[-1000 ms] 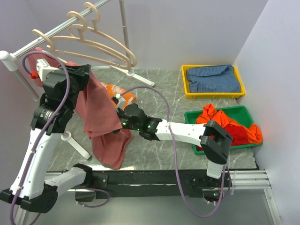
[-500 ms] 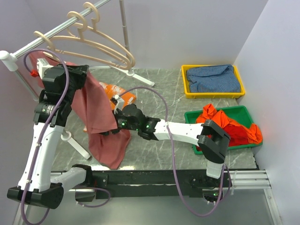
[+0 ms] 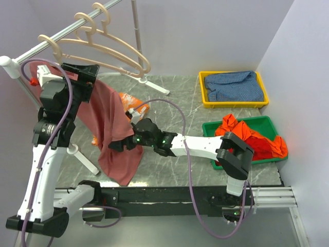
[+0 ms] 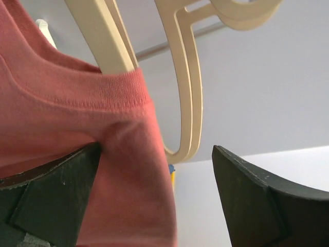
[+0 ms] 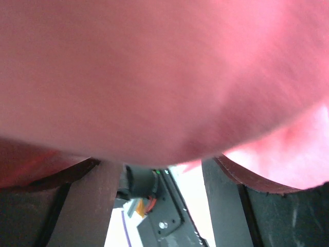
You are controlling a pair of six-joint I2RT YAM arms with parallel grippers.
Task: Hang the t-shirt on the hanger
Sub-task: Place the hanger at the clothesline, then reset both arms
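Observation:
The dusty-rose t-shirt (image 3: 110, 128) hangs from the rack's near end down to the table. In the left wrist view its ribbed collar (image 4: 103, 90) sits over one arm of a pale beige hanger (image 4: 100, 36), one of three alike (image 3: 134, 59). My left gripper (image 3: 82, 69) (image 4: 157, 149) is raised to the collar with its jaws wide open. Fabric lies against its left finger (image 4: 51, 200). My right gripper (image 3: 117, 145) (image 5: 159, 164) is pushed into the shirt's lower half. Its jaws stand apart, and fabric drapes over the tips.
A metal rack rail (image 3: 61, 35) carries the hangers, and its white feet (image 3: 85, 160) rest on the marble table. An orange cloth with white marks (image 3: 134, 103) lies behind the shirt. At the right are a yellow bin (image 3: 205, 98) with blue cloth and a green bin (image 3: 267, 122) with a red-orange garment.
My left gripper has opened wide and let go of the collar, which stays on the hanger. My right gripper has slid a little lower against the shirt.

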